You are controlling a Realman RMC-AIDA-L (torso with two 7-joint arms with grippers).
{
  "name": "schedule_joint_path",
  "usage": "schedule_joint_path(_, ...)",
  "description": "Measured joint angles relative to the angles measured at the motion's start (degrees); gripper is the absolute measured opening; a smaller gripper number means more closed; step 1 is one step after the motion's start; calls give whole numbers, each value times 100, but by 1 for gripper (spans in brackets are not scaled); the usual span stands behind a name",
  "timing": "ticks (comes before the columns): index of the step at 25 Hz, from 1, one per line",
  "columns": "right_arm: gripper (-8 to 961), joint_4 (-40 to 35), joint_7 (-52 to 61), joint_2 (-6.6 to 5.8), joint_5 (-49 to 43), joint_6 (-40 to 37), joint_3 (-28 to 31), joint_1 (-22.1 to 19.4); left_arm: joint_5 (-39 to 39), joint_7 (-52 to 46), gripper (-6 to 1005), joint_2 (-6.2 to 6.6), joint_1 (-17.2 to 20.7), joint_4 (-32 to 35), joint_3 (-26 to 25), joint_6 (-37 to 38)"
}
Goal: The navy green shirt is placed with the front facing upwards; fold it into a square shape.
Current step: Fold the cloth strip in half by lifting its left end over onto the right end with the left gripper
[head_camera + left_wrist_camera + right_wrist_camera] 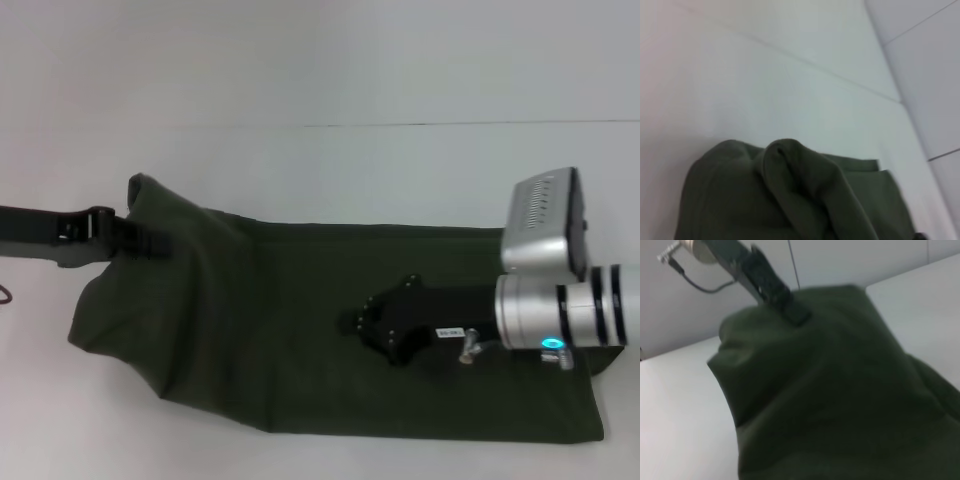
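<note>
Already the navy green shirt [300,330] lies across the near part of the table [300,80] as a long folded band, so we judge the side folds done. Our right gripper [362,322] presses on its middle; we cannot tell its fingers. Farther left, our left gripper [150,243] pinches the raised end, with the crosswise fold left.

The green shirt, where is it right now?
In the head view the navy green shirt lies across the white table; the left gripper lifts its left end, and the right gripper sits on its middle.
</note>
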Motion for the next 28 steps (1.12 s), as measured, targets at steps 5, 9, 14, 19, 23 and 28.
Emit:
schedule_joint_path(5,-1,386,-112,24,0,361,-84,323,-411,36,98,-4,51,7,-36,195)
schedule_joint_path(9,-2,575,-303,39,63,437,-70,472,-769,63,98,-24,95,4,-40,355)
schedule_joint_path(14,-2,845,-573,57,298,576,-80,682,-1061,118,98,-47,122,-40,-43,479)
schedule_joint_path(19,-1,1114,-861,94,508,799,-55,920,-1347,125,98,-67,158,-45,-35,629)
schedule_joint_path(23,4,1266,-1004,98,641,938,-41,1093,-1563,124,98,-66,158,-47,-40,777)
schedule_joint_path(28,13,1361,-1050,105,712,973,-32,1255,-1765,108,98,-56,146,-47,-63,937)
